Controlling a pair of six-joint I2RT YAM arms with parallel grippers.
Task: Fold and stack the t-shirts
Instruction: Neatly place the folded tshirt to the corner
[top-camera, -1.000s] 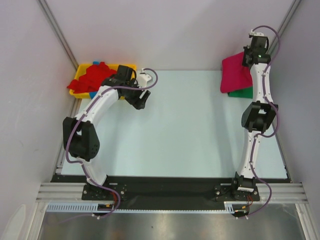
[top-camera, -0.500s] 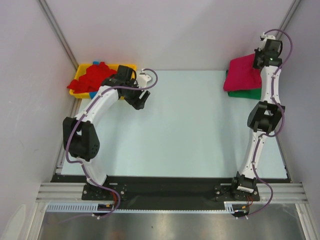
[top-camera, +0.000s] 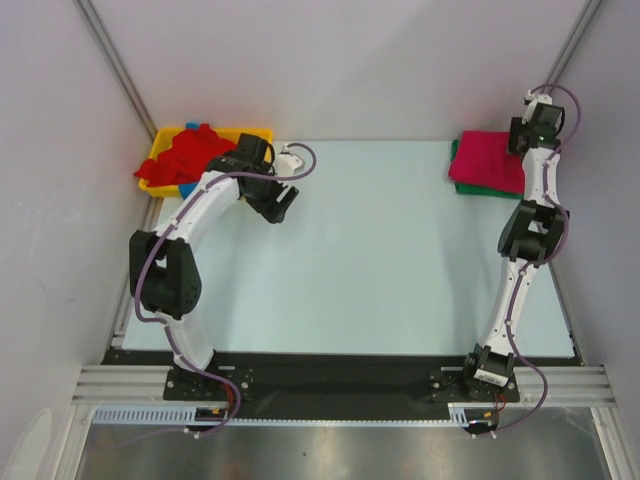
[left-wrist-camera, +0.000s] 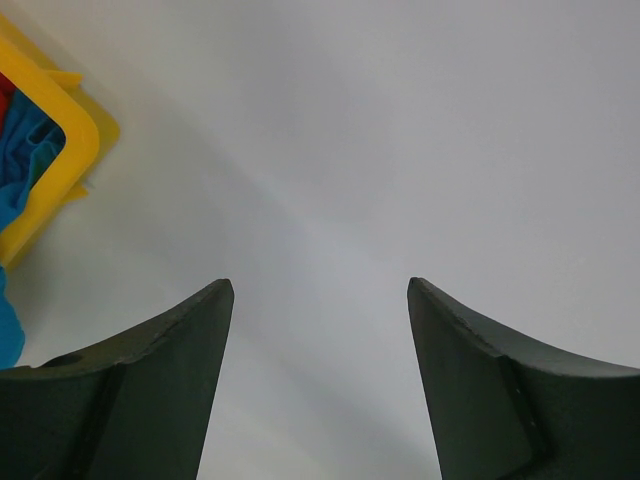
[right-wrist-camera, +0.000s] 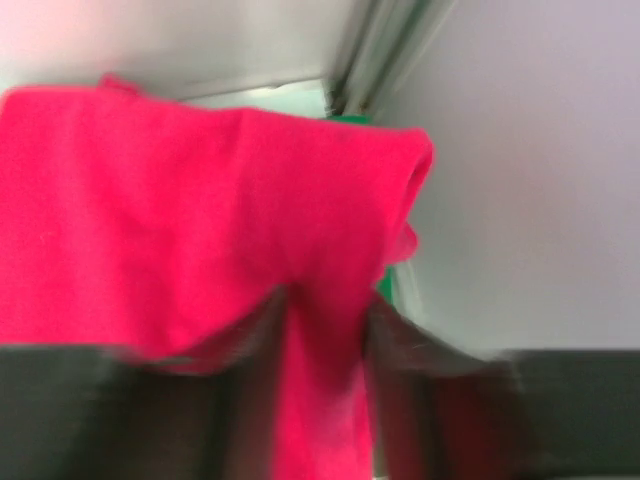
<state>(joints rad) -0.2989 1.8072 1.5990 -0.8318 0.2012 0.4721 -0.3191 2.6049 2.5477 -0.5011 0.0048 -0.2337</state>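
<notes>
The pale table (top-camera: 380, 260) carries a yellow tray (top-camera: 165, 133) at ten o'clock and a green t-shirt (top-camera: 480, 189) at two o'clock.

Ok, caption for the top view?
Right gripper at pink t-shirt stacked on green one; left gripper near yellow tray.

A pale, blue-tinted table (top-camera: 380, 250) stands in a booth of plain lavender-grey walls: back wall (top-camera: 330, 60), left wall (top-camera: 50, 250), right wall (top-camera: 612, 230). A slanting metal post (top-camera: 115, 65) runs up each far corner. At the table's near edge lie a black strip (top-camera: 330, 372) and an aluminium rail (top-camera: 120, 385), then a brushed steel sheet (top-camera: 330, 450). The light is soft and even.
</notes>
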